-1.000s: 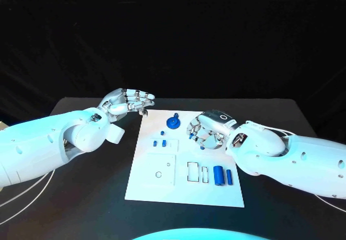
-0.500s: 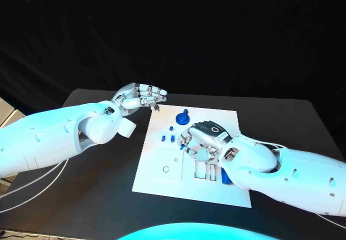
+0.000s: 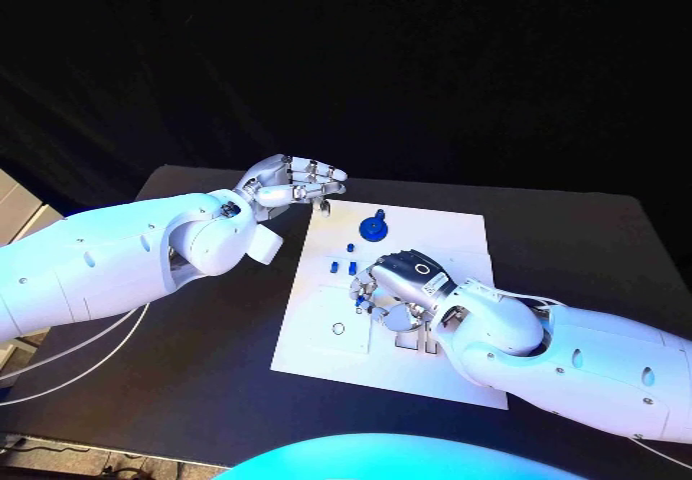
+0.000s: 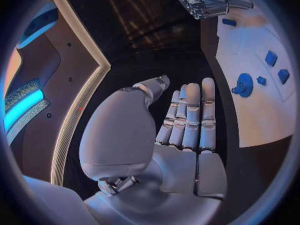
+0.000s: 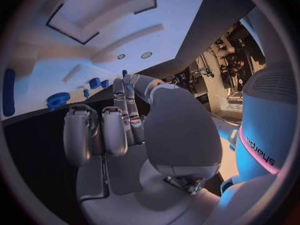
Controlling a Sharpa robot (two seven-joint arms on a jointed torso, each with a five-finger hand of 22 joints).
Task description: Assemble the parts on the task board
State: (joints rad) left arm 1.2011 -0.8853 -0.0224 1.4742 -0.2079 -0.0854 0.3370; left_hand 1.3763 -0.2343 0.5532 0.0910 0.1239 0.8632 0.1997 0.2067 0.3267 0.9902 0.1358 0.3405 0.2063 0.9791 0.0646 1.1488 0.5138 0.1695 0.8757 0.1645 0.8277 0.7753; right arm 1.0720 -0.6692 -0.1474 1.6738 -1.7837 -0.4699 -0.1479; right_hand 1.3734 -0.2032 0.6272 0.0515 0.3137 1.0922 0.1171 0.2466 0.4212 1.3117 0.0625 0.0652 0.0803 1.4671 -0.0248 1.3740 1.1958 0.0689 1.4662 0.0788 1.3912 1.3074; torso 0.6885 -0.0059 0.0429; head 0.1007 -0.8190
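The white task board (image 3: 433, 235) lies in the middle of the black table. A blue round part (image 3: 375, 228) stands near its far edge, with small blue pieces (image 3: 342, 267) nearer on the left. My right hand (image 3: 398, 290) hovers over the board's middle, fingers loosely bent, and a small blue piece shows pinched at its fingertips. My left hand (image 3: 296, 183) hangs above the table by the board's far left corner; its fingers (image 4: 190, 115) are partly curled and hold nothing. The left wrist view shows the round part (image 4: 242, 83) and the board (image 4: 250, 115).
A round hole (image 3: 338, 327) and rectangular slots (image 3: 421, 343) mark the board's near half, partly under my right arm. A long blue cylinder (image 5: 9, 92) lies on the board at the rim of the right wrist view. Bare black table (image 3: 216, 340) surrounds the board.
The head view has shifted. My right hand has slid over the board toward its middle and near half, and its arm now covers the blue cylinders. My left hand stays by the far left corner.
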